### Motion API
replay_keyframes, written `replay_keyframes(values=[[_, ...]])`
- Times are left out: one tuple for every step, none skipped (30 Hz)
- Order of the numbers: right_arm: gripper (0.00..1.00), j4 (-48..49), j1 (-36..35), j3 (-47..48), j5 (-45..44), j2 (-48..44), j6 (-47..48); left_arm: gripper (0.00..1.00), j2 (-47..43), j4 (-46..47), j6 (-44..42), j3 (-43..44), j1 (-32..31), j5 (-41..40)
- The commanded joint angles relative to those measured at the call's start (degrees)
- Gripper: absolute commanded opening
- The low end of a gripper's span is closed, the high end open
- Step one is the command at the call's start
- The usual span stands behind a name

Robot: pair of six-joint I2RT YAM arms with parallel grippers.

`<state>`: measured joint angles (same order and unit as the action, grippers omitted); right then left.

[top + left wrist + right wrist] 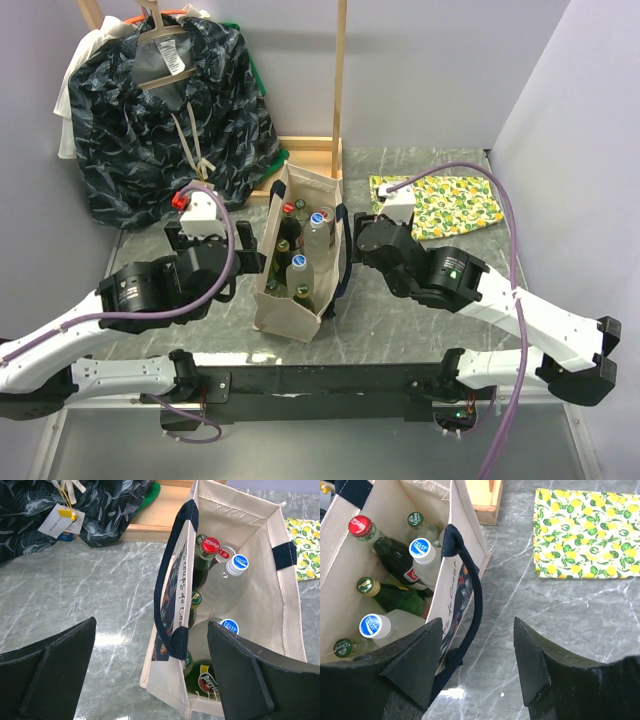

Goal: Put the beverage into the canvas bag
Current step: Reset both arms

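Canvas bag (pixel 285 312) stands at the middle of the bench with the bottles (pixel 300 268) already inside, so we judge the task done, our left tool (pixel 151 630) at its 9 o'clock and right tool (pixel 478 622) at 3 o'clock both gaping empty.

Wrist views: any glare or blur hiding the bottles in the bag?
Left wrist: one glare patch on the table beside the canvas bag; bottle caps sharp, print readable. Right wrist: small glare spot near the handle, caps crisp. Top external: even light, bag interior somewhat shaded.
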<state>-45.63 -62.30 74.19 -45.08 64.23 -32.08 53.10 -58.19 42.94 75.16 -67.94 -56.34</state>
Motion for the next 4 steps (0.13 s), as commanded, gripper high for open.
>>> replay_keyframes(values=[[0.66,0.8,0.69,-0.45,-2.21,-1.21,-0.36,0.96,-1.33,1.07,0.39,-0.36,-0.17,-1.67],[0.66,0.89,0.78,-0.54,-2.21,-1.12,-0.27,0.96,-1.25,1.07,0.39,-0.45,-0.26,-1.76],[0.66,1.06,0.78,-0.54,-2.21,-1.03,-0.18,0.96,-1.42,1.07,0.48,-0.45,-0.17,-1.85],[0.66,1.07,0.69,-0.54,-2.21,-1.03,-0.09,0.96,-1.51,1.15,0.39,-0.54,-0.17,-1.85]])
